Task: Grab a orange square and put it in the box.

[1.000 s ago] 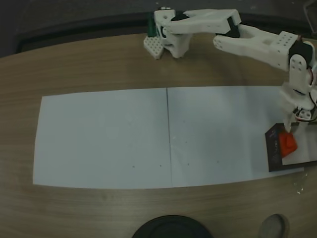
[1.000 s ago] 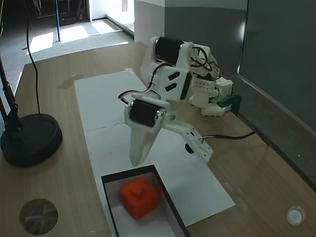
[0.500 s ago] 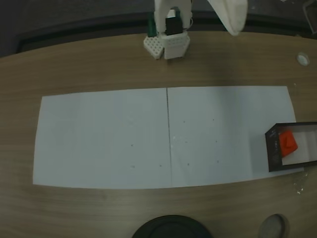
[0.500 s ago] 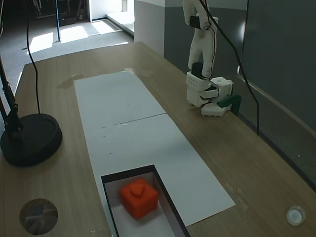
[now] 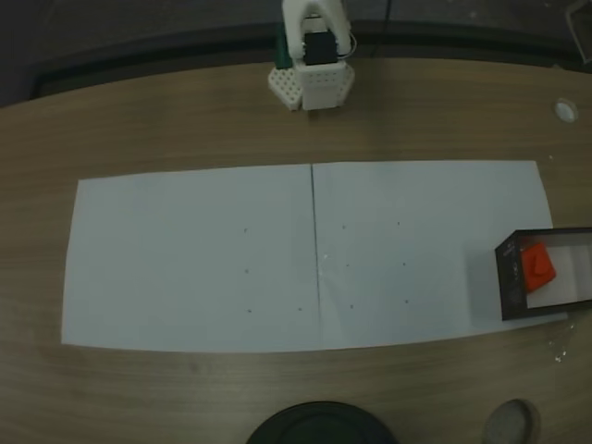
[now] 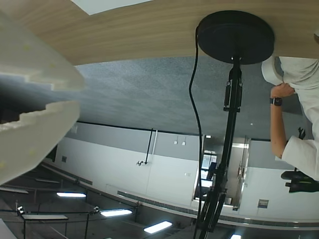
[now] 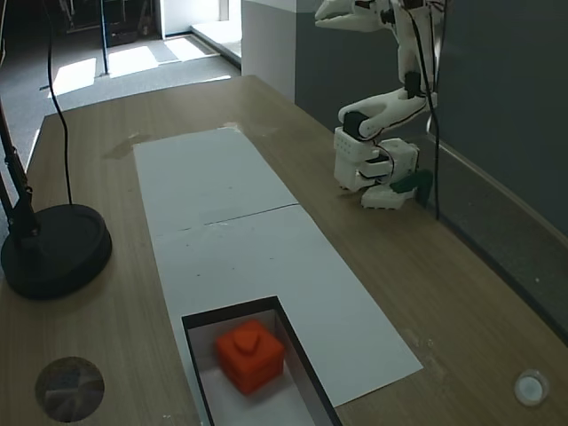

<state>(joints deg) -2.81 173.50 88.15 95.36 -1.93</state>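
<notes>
On a long wooden table [image 5: 185, 120], two white paper sheets [image 5: 305, 254] lie edge to edge along the middle. At the right end of the paper in a fixed view from above, a small rectangular box with thin black walls and a pale inside [image 5: 507, 277] rests partly on the sheet. Inside it sits the small bright orange-red square block with a raised bump on top [image 5: 537, 265], near the box's left wall in that view. In a fixed view from the table's end, the same box [image 7: 297, 342] lies at the near end of the paper with the block [image 7: 251, 355] resting on its pale floor, close to the far wall.

The white plastic robot arm [image 7: 377, 106] is folded back over its base [image 5: 313, 85] at the far edge of the table, well apart from the box. Its white two-finger gripper [image 7: 333, 12] is raised high, its tips pointing left in the view from the table's end, holding nothing. In the wrist view, the gripper's [image 6: 65, 92] two pale fingers stand a little apart.

A round black lamp base [image 7: 53, 248] stands on the wood beside the paper. A person's arm in a white sleeve [image 6: 299, 114] shows at the right edge of the wrist view.
</notes>
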